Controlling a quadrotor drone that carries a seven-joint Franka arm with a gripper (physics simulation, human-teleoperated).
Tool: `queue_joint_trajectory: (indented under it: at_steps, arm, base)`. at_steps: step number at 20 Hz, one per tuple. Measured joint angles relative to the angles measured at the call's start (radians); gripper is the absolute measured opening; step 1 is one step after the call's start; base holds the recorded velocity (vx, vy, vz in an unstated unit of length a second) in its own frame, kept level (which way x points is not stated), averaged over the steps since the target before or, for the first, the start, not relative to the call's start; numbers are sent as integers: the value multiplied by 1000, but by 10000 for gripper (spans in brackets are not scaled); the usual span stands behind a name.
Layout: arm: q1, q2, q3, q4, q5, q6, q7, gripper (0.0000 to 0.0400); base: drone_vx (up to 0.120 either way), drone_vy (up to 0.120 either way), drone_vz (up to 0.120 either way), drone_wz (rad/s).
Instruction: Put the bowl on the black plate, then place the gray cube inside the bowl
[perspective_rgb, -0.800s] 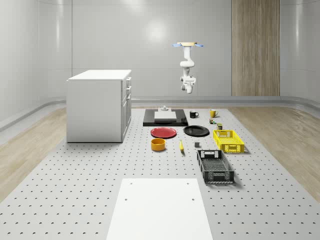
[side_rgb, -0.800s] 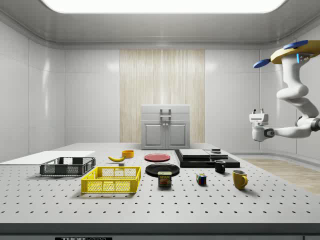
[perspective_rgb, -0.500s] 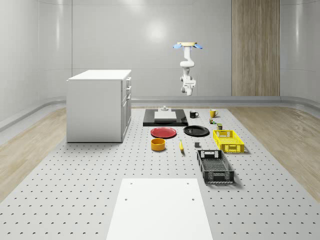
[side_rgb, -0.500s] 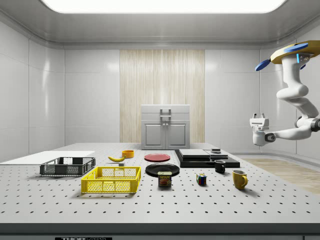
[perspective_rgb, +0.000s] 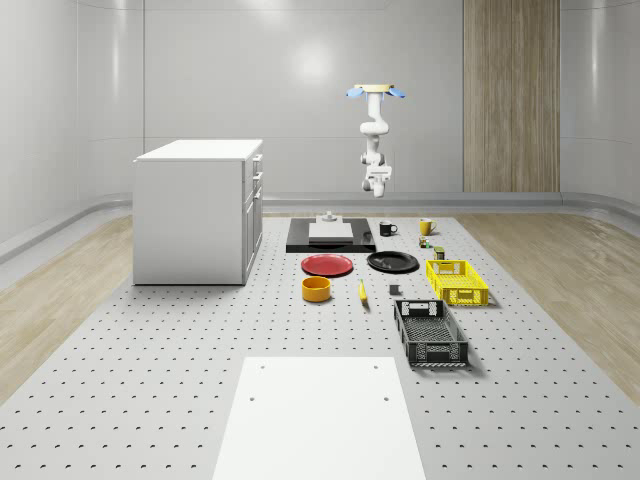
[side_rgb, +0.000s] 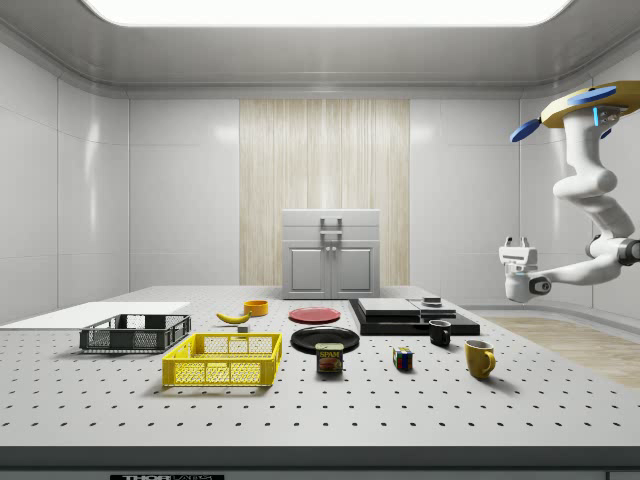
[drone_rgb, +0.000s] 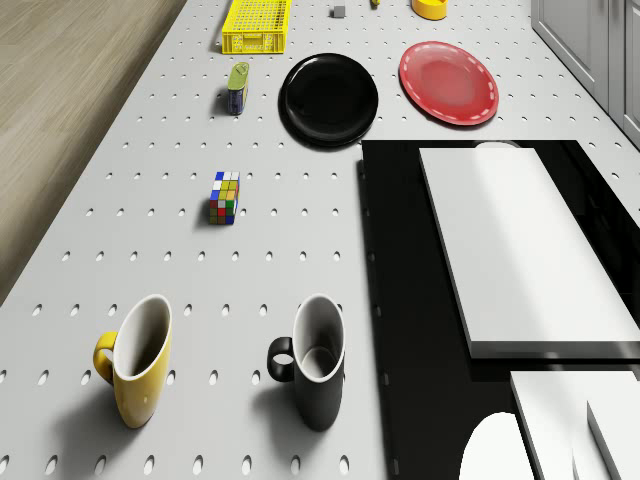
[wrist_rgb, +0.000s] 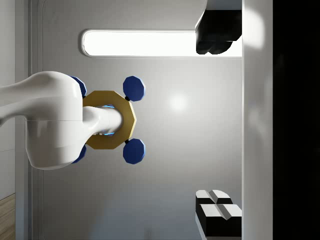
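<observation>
The yellow-orange bowl (perspective_rgb: 316, 289) stands on the table in front of the red plate (perspective_rgb: 327, 265); it also shows in the side view (side_rgb: 256, 307) and the drone view (drone_rgb: 431, 8). The black plate (perspective_rgb: 392, 262) (side_rgb: 324, 338) (drone_rgb: 329, 98) lies bare beside the red one. The small gray cube (perspective_rgb: 394, 290) (drone_rgb: 339, 11) sits on the table nearer than the black plate. The drone (perspective_rgb: 376, 92) (side_rgb: 590, 100) hovers high over the table's far end, above the mugs. Its gripper (side_rgb: 516, 241) (perspective_rgb: 377, 175) (wrist_rgb: 220, 125) hangs in the air, points up toward the drone, and is open and empty.
A white cabinet (perspective_rgb: 200, 210) stands at the whole-scene view's left. A black slab (perspective_rgb: 330, 240) carries white blocks. Also about are a black mug (drone_rgb: 312, 362), a yellow mug (drone_rgb: 137, 360), a colour cube (drone_rgb: 225, 197), a tin (drone_rgb: 238, 87), a yellow basket (perspective_rgb: 456, 281), a black basket (perspective_rgb: 430, 332) and a banana (perspective_rgb: 362, 291).
The arm has reached further down under the drone and the gripper has sunk a little in the side view. The drone has barely shifted; the objects on the table are unmoved.
</observation>
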Motion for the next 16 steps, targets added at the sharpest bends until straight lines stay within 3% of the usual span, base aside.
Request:
queue_joint_trajectory:
  at_steps: [16]
  arm:
    - [-2,4,2,22,0,-5,-1,400]
  base:
    - [0,0,0,0]
